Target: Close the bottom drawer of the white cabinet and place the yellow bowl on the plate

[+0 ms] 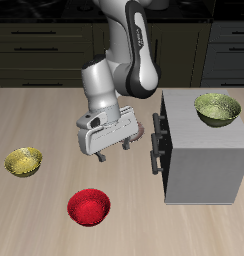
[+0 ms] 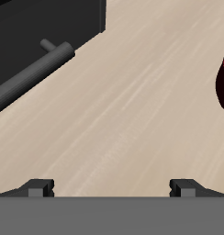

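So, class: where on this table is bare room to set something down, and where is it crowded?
Bare wood lies between the yellow bowl and the red bowl, and along the front edge near them. It is crowded where the hand hangs beside the white cabinet and its handles.

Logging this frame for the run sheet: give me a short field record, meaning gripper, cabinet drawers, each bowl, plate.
gripper: above bare table beside the cabinet front, fingers apart, holding nothing
white cabinet: drawer fronts with dark bar handles face the gripper
bottom drawer: cannot tell from these views whether it is shut
yellow bowl: on the table, far from the cabinet
olive-green bowl: on top of the cabinet
red bowl: on the table near the front edge
plate: mostly hidden behind the gripper
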Tool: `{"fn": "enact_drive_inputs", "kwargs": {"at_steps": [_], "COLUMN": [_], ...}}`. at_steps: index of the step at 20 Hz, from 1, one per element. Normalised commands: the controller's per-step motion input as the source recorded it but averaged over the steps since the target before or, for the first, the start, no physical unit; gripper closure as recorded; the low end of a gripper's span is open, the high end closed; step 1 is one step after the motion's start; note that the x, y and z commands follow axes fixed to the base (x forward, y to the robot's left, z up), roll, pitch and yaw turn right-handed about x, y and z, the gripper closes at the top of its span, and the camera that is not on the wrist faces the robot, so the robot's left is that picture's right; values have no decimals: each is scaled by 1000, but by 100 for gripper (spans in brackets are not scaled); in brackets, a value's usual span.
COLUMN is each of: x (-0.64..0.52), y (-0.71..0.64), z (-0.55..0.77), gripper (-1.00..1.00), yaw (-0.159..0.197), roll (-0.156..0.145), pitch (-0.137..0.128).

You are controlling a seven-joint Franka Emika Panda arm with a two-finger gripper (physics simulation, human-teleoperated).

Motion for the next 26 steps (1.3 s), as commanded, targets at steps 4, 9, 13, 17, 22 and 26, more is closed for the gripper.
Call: {"fn": "enact_drive_inputs", "kwargs": {"at_steps": [4,9,13,17,22,26], "x": [-80,-102,-67,-108,-109,-93], "y": [-220,-249,-136,-120,-248,-390], "z": [89,141,85,67,171,180], "gripper": [-100,-100,-100,-100,-100,-100], "yaw": [-244,-289,-121,-55,47,10], "roll": [-26,0,18,9,-41,-37], "pitch": [77,109,51,26,-30,-29]}}
